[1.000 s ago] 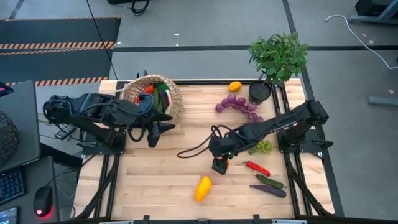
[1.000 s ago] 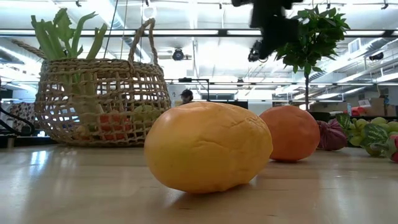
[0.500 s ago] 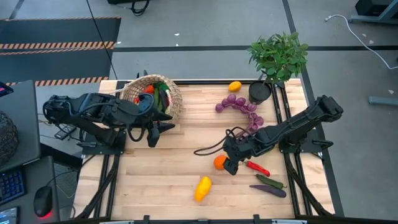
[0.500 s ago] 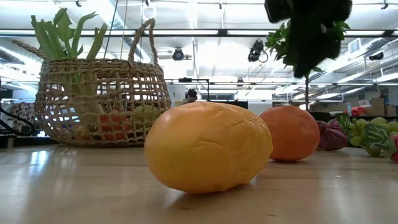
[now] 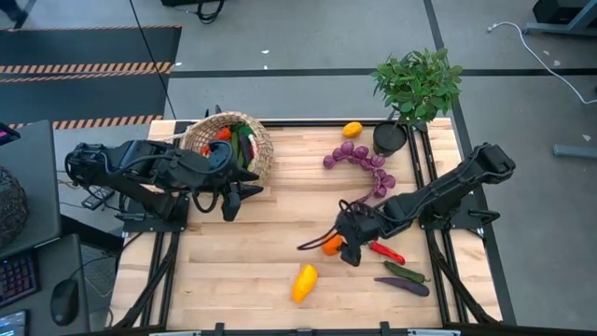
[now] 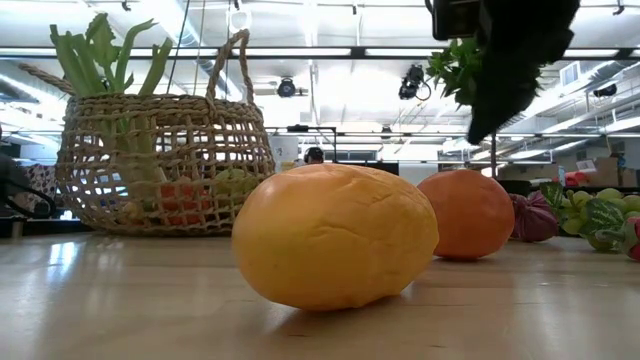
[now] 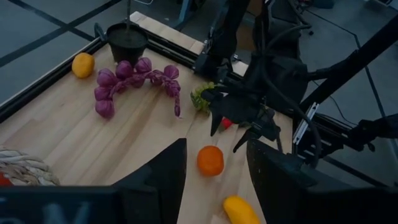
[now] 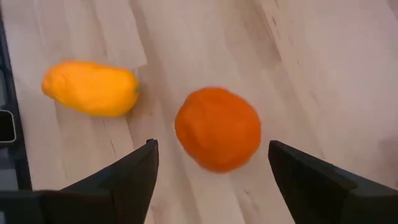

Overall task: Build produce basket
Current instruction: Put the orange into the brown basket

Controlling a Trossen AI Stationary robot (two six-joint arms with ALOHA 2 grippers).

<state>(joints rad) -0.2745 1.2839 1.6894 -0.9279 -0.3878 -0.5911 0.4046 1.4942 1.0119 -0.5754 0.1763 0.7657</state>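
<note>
Risk of a rolling miss: right gripper (image 8: 211, 163), jaws spread wide, hovers over the orange (image 8: 217, 127) on the counter (image 5: 242, 252); an off-centre close could nudge it away. Left gripper (image 7: 214, 163), jaws open and empty, waits beside the wicker basket (image 5: 235, 142).

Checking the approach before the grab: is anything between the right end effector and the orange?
Nothing visible. The right end effector is open, and the orange sits straight ahead of its fingers on bare table; the yellow pepper lies off to one side.
</note>
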